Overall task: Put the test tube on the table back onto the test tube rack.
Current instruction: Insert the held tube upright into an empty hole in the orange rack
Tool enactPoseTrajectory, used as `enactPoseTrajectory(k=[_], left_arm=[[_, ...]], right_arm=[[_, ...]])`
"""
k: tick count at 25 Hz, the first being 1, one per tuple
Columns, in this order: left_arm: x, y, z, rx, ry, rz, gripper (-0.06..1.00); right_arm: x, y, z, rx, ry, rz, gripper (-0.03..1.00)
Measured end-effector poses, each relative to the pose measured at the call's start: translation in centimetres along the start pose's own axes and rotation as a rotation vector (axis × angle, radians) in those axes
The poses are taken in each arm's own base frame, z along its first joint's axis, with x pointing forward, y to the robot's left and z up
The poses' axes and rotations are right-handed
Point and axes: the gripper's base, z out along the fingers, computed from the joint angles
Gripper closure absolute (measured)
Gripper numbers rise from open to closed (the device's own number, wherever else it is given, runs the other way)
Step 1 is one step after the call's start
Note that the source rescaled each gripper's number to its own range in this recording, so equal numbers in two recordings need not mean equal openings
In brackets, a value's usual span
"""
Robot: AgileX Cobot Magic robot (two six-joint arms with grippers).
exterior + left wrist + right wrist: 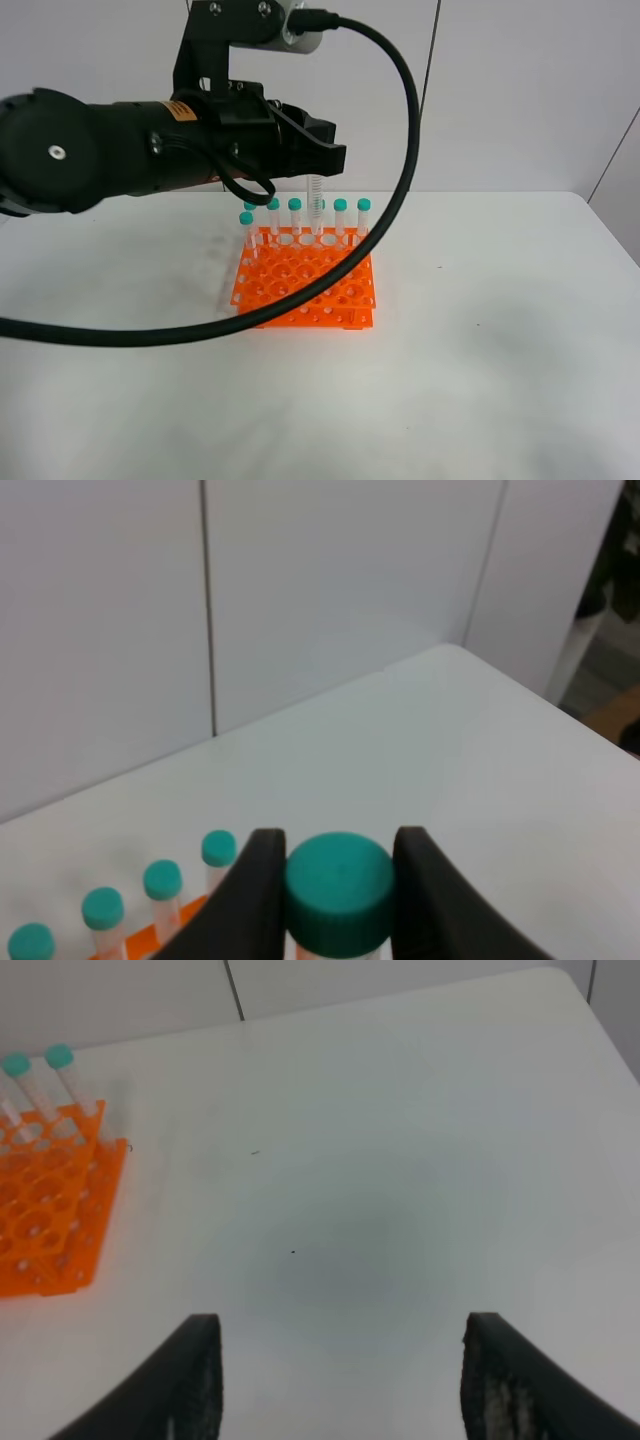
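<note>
My left gripper [318, 165] is shut on the test tube [315, 205] and holds it upright by its teal cap [338, 888] over the back row of the orange test tube rack [300, 285]. The tube's lower end hangs in front of one of the capped tubes [340, 212] standing in that row. In the left wrist view the black fingers [255, 900] press on both sides of the cap. My right gripper [340, 1400] is open and empty above the bare white table [380, 1160], to the right of the rack [45, 1210]. It does not show in the exterior high view.
Several identical capped tubes [162, 880] stand in the rack's back row. The left arm's thick black cable [400, 120] loops over the rack and across the table [500, 330] in front. White wall panels stand behind the table.
</note>
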Motion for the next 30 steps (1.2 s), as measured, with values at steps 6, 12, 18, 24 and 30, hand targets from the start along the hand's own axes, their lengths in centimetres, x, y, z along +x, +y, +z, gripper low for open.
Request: enactPoseTrajectory(k=[6,12,18,24,30], left_arm=[[1.9,2.7,2.5,-0.093,-0.012,-0.028,0.94],[3.5,4.7,4.1,-0.156,-0.010,-0.050,0.94],[4.7,6.5,5.2,-0.158,-0.011,-0.111,0.94],[5.7,7.9,6.0,-0.158,-0.035,-0.079,0.94],[6.6,9.5,5.9,-0.196,-0.142,-0.072,0.94]], right_arm=[[0.0,0.0,0.0,0.000,0.000,0.000,0.30],[0.0,0.0,0.0,0.000,0.001,0.000,0.30],[0.0,0.0,0.0,0.000,0.001,0.000,0.30],[0.0,0.0,0.0,0.000,0.001,0.000,0.30],[0.0,0.0,0.0,-0.004,0.001,0.003,0.30]])
